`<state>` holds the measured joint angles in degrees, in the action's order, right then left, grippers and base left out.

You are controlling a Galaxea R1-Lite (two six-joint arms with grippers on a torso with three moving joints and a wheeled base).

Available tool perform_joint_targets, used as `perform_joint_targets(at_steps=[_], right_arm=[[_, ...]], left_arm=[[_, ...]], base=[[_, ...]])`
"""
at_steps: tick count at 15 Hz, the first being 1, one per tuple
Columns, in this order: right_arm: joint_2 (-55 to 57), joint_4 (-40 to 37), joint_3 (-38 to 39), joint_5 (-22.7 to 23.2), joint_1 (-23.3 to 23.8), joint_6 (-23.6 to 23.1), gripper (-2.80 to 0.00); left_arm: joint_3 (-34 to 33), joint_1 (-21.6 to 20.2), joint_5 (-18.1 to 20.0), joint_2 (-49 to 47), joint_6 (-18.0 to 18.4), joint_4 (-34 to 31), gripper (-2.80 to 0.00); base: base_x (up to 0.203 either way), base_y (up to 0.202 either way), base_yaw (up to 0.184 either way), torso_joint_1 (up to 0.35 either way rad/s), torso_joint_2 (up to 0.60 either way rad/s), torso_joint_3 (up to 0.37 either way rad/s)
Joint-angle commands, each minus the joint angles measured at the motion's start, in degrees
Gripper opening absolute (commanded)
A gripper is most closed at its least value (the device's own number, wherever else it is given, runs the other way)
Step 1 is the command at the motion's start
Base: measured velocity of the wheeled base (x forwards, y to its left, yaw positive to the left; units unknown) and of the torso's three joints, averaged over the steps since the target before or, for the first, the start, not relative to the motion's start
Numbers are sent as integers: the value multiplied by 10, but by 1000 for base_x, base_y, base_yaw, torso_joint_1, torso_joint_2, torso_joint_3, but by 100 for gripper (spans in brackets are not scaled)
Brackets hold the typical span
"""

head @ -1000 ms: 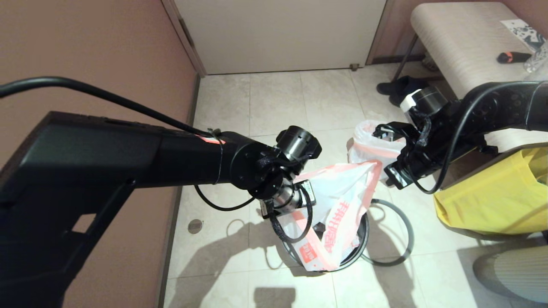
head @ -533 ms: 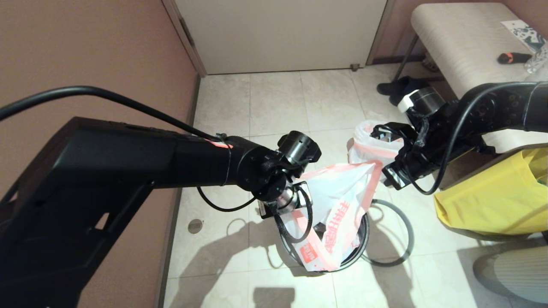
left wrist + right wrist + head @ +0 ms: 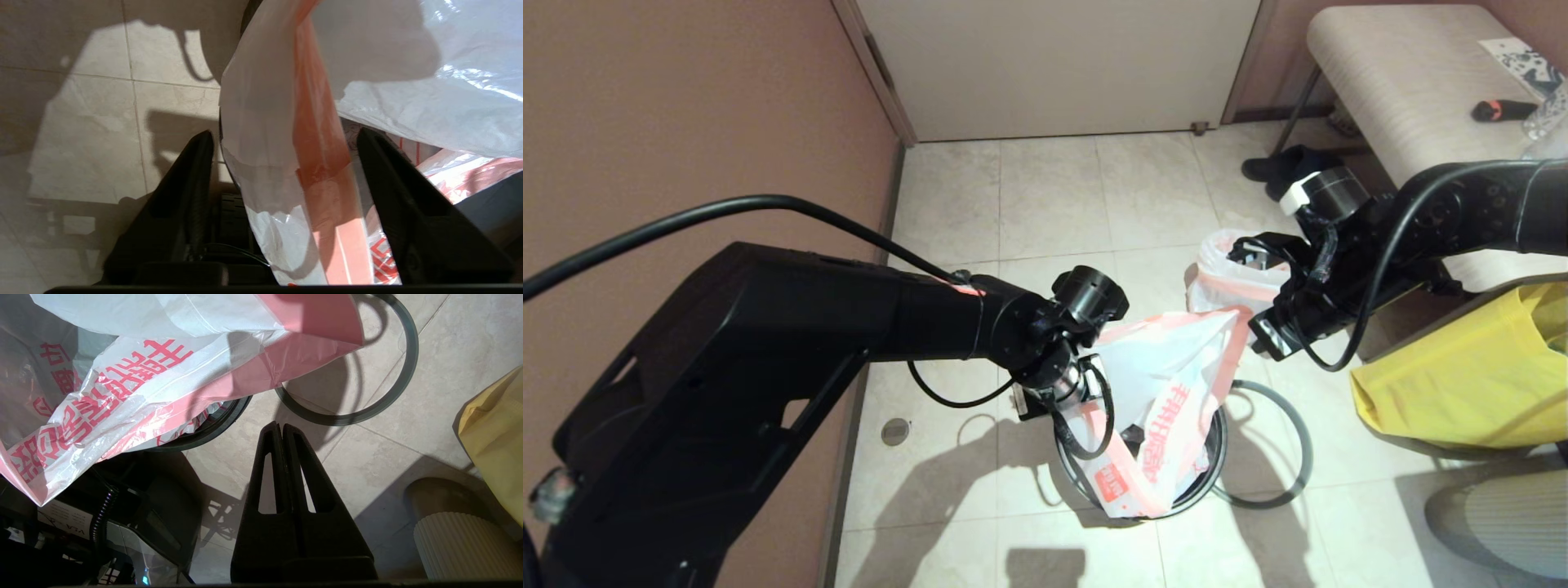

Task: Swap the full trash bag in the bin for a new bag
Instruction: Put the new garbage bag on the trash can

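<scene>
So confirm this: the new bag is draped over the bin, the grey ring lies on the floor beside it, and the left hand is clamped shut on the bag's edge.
Not quite. The left hand is open, its fingers apart on either side of the new bag, as the left wrist view shows. The bag does drape over the bin, with the grey ring on the floor beside it.

White new bag (image 3: 1168,367) (pink band, red print), black bin (image 3: 1215,457).

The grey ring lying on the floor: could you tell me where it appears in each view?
Head view: grey ring on the tiles, right of the bin.
Left wrist view: not in it.
Right wrist view: arc past the shut fingers.
Shared landmark: the new bag.
</scene>
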<state>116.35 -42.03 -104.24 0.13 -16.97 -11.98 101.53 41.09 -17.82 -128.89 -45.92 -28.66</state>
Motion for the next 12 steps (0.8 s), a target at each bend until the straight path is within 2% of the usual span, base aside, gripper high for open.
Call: perform_joint_targets(at_steps=[1,5,7,12], right_arm=[[3,-2,0,0,0,-1,-280],[8,-2,-2,0,1,-1,-280],[11,-2,-2,0,1,-1,-280],[11,-3,5,-8,-2,-4,-280]], left_arm=[[8,0,-1,-3,-2,-3,-280],[-4,-2,0,-2,-5,-4,-280],[-17,-1,0,3,-21,-6,-280],[-89,-2,2,50,-36,-4,-280]], base=[[0,0,0,0,0,0],[0,0,0,0,0,0],[0,0,0,0,0,0],[0,0,0,0,0,0]])
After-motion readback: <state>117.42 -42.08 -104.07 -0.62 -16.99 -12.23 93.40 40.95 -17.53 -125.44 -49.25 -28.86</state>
